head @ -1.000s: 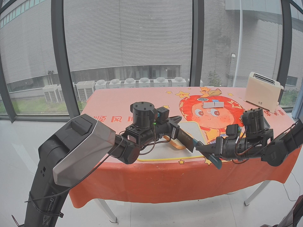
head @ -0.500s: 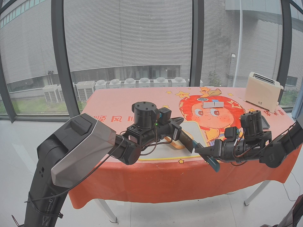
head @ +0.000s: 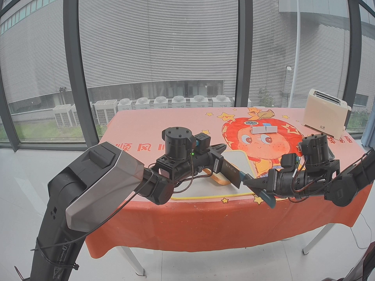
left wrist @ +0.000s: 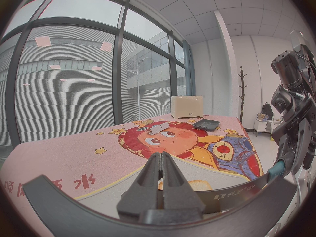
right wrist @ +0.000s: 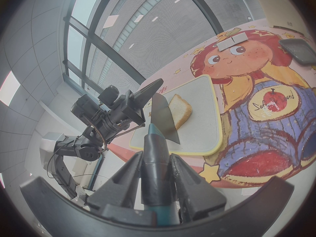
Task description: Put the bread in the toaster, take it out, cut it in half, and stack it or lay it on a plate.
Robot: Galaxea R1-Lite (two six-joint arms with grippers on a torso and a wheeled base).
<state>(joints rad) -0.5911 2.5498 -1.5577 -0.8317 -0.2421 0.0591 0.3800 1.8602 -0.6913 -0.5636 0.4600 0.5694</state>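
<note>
Well, the bread (right wrist: 179,111) lies flat on the cutting board (right wrist: 204,122), near the middle of the right wrist view, with the knife (right wrist: 163,116) blade poised at its edge. My right fingers (right wrist: 131,171) are clamped on the knife's handle. My left fingers (left wrist: 148,171) are pressed together on nothing, just beside the slice. I judge the risks to be the blade striking those left fingers, or the unpinned slice skidding so the cut runs crooked.

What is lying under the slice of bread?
A grey cutting board with a yellow rim. The knife hides part of the bread, so contact there is unseen.
</note>
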